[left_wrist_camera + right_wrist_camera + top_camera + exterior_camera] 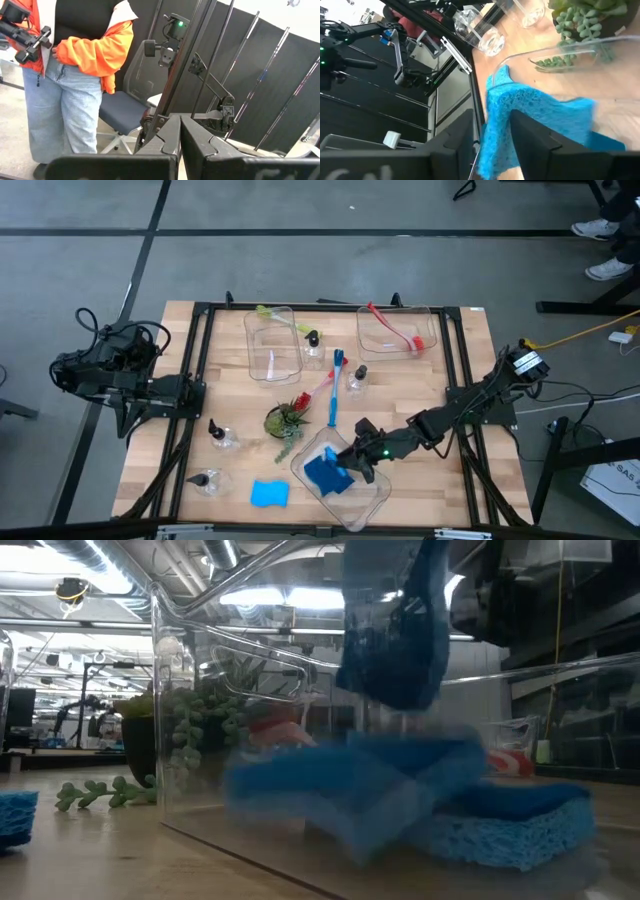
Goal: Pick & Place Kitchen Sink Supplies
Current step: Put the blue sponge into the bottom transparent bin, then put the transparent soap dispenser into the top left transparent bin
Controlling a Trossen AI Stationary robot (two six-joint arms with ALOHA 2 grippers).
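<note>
My right gripper reaches from the table's right over the near clear bin and is opening on a blue sponge, which hangs in the bin's mouth. More blue sponges lie on the bin's floor. One blue sponge lies flat on the table left of the bin. Clear pump bottles stand on the table. A blue brush lies at mid-table. My left gripper is shut and parked off the table's left edge. My right gripper still holds the blue sponge between its two fingers at one edge. The fingers slant down from the table's right. The sponge is lifted clear and hangs inside the bin's walls above the sponges on the floor.
A potted plant stands just beyond the near bin. Two clear bins sit at the far edge, one with a yellow-green brush, one with a red brush. Another bottle and a reddish brush are mid-table. A person stands beyond the left arm.
</note>
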